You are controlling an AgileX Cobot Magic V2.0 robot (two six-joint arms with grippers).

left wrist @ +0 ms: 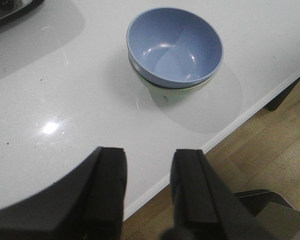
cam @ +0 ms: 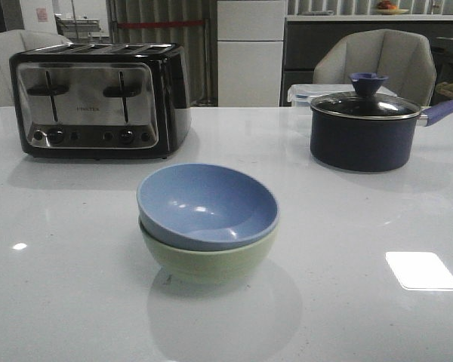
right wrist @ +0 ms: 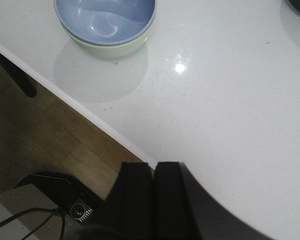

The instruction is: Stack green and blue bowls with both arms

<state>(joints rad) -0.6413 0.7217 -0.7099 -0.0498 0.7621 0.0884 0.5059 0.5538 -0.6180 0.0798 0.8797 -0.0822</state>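
Take the toaster (cam: 100,99) as your landmark, at the far left of the table (cam: 60,286). Right of it and nearer to you, you have the blue bowl (cam: 208,205) sitting nested inside the green bowl (cam: 209,256), with only the green rim and lower wall showing beneath the blue one. Farther right again, level with the toaster at the back, stands the dark saucepan (cam: 366,132) with its lid on, well apart from the bowls.

Neither arm shows in the front view. In the left wrist view, your left gripper (left wrist: 149,187) hangs over the table's near edge with its jaws spread and nothing between them, clear of the bowls. In the right wrist view, your right gripper (right wrist: 154,192) has its jaws pressed together, empty, also back at the table edge and away from the stack.

Judging by this, the stacking looks done: blue rests in green, though a little tilted, and both grippers are free. Nothing seems left but to park the arms.
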